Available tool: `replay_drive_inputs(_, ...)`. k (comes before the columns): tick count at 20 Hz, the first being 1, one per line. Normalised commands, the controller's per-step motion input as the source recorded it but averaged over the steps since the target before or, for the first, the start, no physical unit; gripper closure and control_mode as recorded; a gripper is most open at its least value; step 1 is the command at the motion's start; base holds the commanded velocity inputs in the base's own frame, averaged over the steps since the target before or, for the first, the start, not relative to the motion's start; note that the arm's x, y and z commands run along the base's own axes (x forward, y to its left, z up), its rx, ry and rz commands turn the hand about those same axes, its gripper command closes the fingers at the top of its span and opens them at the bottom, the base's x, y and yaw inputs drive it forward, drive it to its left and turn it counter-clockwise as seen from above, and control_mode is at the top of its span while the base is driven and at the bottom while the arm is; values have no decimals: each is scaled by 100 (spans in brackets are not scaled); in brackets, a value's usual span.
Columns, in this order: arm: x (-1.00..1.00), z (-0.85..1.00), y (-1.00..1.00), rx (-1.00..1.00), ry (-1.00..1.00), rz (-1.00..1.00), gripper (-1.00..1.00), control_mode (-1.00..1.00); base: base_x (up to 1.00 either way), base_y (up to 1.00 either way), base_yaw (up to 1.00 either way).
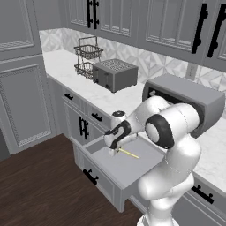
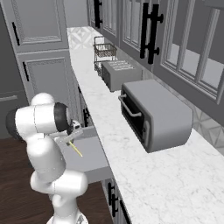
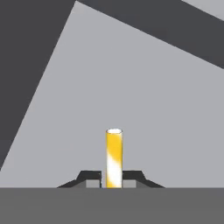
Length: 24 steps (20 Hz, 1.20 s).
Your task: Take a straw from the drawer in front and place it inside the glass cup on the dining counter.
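Observation:
The drawer (image 1: 132, 170) is pulled out below the counter, its grey floor (image 3: 131, 109) bare. My gripper (image 1: 116, 149) reaches into it and is around one end of the yellow straw (image 1: 129, 153). The thin stick slants out from the fingers just over the drawer floor. From the right side the straw (image 2: 75, 149) shows below the gripper (image 2: 69, 141). In the hand view the straw (image 3: 113, 157) stands upright between the two dark fingertips (image 3: 89, 179), not yet gripped. The glass cup and the dining counter are out of view.
A toaster (image 1: 115, 74) and a wire basket (image 1: 87, 58) stand on the marble counter (image 1: 128, 99) behind the drawer. A grey toaster oven (image 2: 155, 114) sits to the right. Wall cabinets (image 2: 144, 30) hang above. Dark wood floor (image 1: 39, 185) lies left of the drawer.

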Motion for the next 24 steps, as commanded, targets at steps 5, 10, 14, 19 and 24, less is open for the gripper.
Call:
replay_drive_inputs(5,0,100,20,0,0,-8,100,-100,0,0,0)
replay_drive_inputs(10,0,100,5,0,0,-13,100,-100,0,0,0)
replay_drive_inputs(14,-16,100,-3,2,4,-22,100,-100,0,0,0)
replay_drive_inputs(19,-58,100,-13,6,2,-24,100,-100,0,0,0)
replay_drive_inputs(24,-58,92,-6,3,0,-18,100,-100,0,0,0)
